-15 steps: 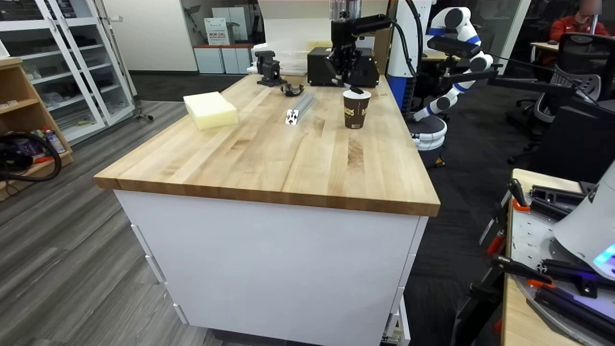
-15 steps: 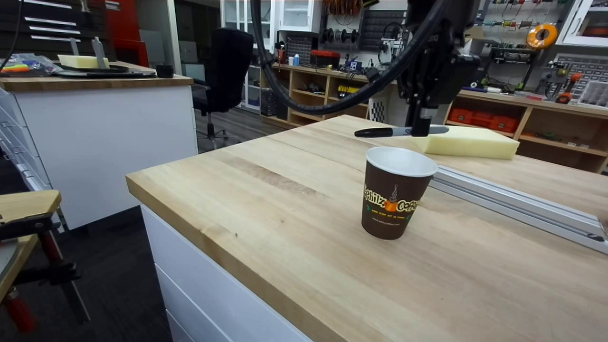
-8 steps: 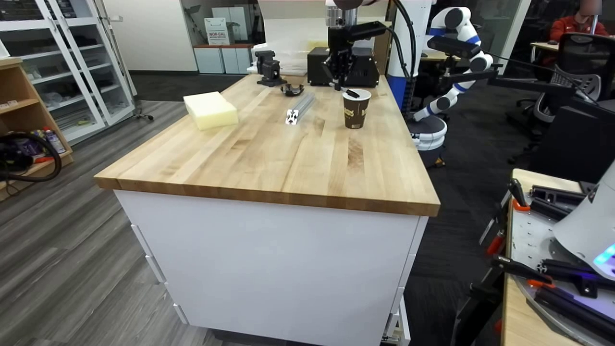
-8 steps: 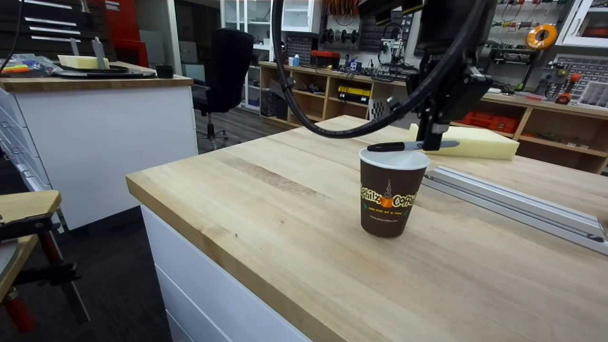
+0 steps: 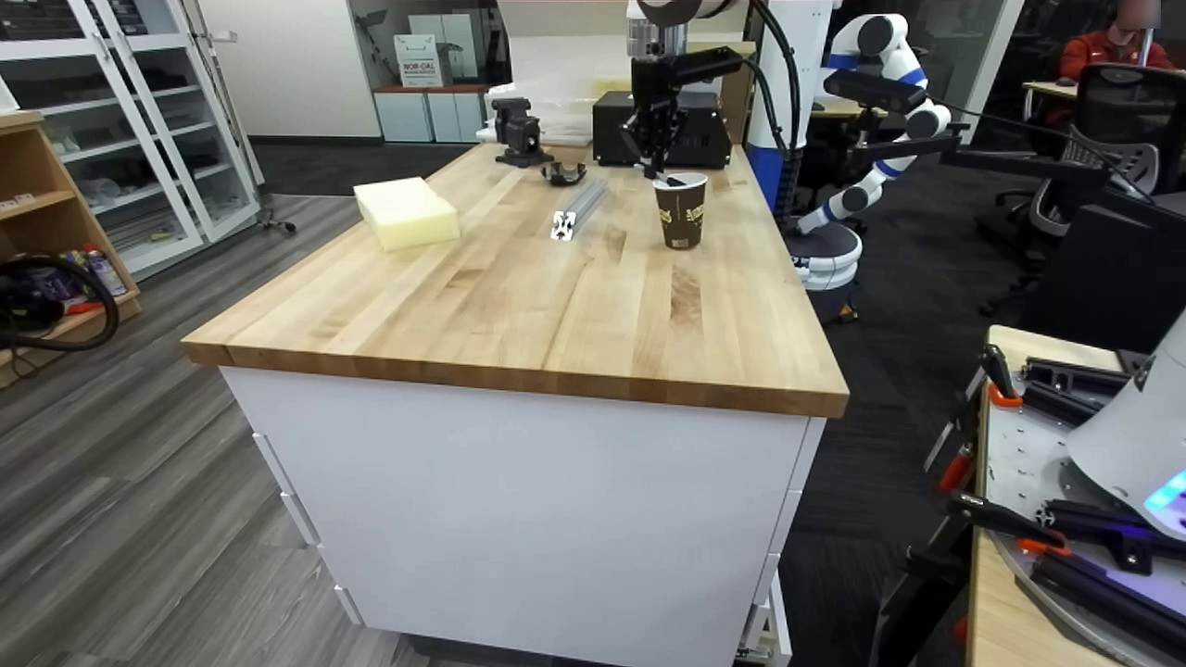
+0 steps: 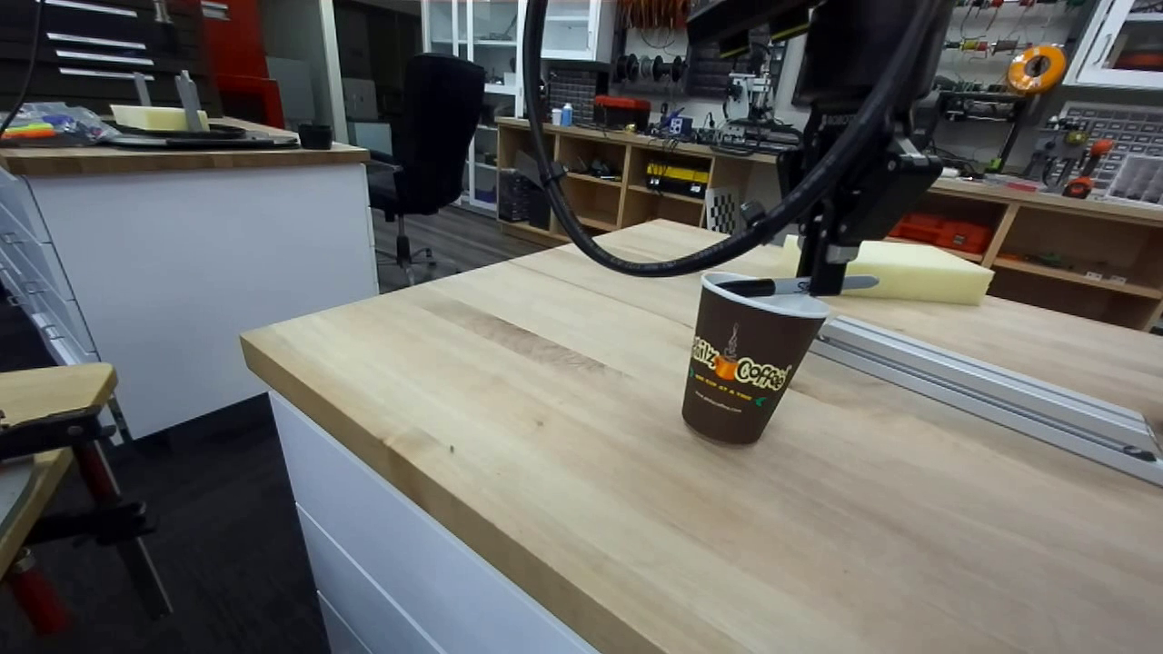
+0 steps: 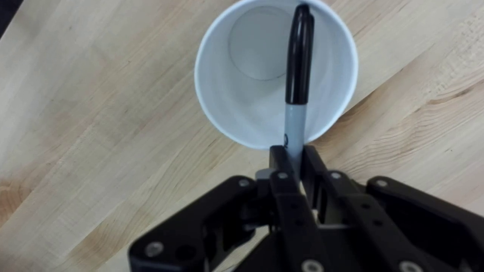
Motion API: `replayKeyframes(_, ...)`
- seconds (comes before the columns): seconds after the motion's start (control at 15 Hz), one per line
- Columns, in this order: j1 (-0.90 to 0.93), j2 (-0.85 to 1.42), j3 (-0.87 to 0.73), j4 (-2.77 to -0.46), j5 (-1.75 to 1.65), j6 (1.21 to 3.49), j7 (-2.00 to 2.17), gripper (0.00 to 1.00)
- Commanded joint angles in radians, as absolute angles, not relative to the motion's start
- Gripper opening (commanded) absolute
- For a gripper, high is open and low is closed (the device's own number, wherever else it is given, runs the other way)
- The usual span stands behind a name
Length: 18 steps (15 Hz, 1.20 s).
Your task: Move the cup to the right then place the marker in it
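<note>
The dark brown cup (image 6: pixel 740 363) stands on the wooden table, leaning a little toward my gripper. It also shows in an exterior view (image 5: pixel 683 222). Its white inner wall (image 7: pixel 249 109) shows from above in the wrist view. My gripper (image 7: pixel 294 155) is shut on the marker's grey body, just outside the cup's rim. The marker (image 7: pixel 298 68) lies about level, its black cap across the cup's mouth and its tip at the far rim. In an exterior view the marker's cap (image 6: pixel 752 288) sits at rim height, its tip inside the rim. The marker's rear end (image 6: pixel 859 282) sticks out behind the fingers.
A silver aluminium profile (image 6: pixel 981 391) lies beside the cup on the table. A yellow foam block (image 5: pixel 408 213) lies farther off. A black clamp-like piece (image 5: pixel 563 173), a black vise (image 5: pixel 521 130) and a black box (image 5: pixel 607 130) stand toward the table's far end.
My gripper has come down with the marker, from above the cup to rim height. The cup stood upright and now leans toward the gripper.
</note>
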<state>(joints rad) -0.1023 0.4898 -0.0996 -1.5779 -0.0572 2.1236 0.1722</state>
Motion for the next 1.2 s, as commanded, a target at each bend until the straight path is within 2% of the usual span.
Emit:
replayKeyframes(0.0, -0.085, 0.46, -0.109, -1.623, -0.063, 2.172, 0.186, 0.03)
replayKeyframes(1.13, -0.091, 0.424, -0.146, -1.627, -0.068, 2.239, 0.193, 0.03)
